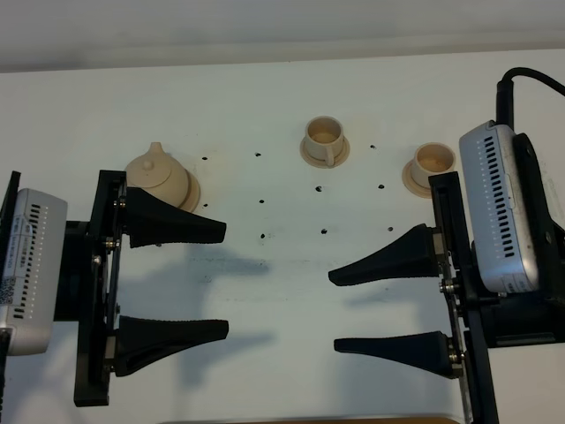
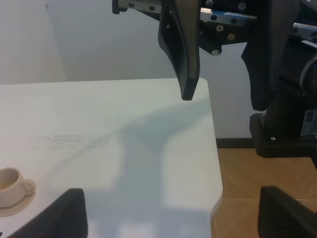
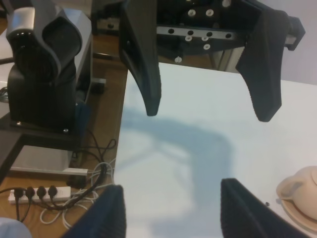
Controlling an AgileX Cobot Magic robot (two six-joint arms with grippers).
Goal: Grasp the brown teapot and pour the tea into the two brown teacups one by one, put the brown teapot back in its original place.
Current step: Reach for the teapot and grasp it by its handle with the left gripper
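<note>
Brown teapot [image 1: 161, 175]: stands on its round beige disc [image 1: 195, 192] at the far left of the white table [image 1: 265, 106], beyond the farther finger of my left gripper and not yet taken up.
Left gripper [image 1: 226, 280]: nearest me on the left, jaws spread wide with nothing between them, pointing toward the middle of the table.
Right gripper [image 1: 334, 311]: facing it from the right, likewise spread and empty, over bare tabletop.
Handling, my reading: the pot looks rigid, smooth and probably glazed, so slippery under the pads and breakable if dropped. With tea inside it would weigh more than it appears, and the knobbed lid [image 1: 156, 148] may shift when tipped.
Where I would hold it: by the loop handle, which the overhead view hardly shows. Failing that, across the squat body below the lid, leaving the spout free.
Middle teacup [image 1: 324, 134]: on its saucer [image 1: 306, 153] at the far centre, handle turned toward me, well apart from the pot.
Right teacup [image 1: 433, 159]: on its own saucer at the far right, partly hidden behind the right arm [image 1: 446, 208].
Writing: none I can read. The grey camera housings [image 1: 499, 203] on both wrists show rows of slots and printed labels, and small dark marks [image 1: 263, 202] dot the table between pot and cups.
</note>
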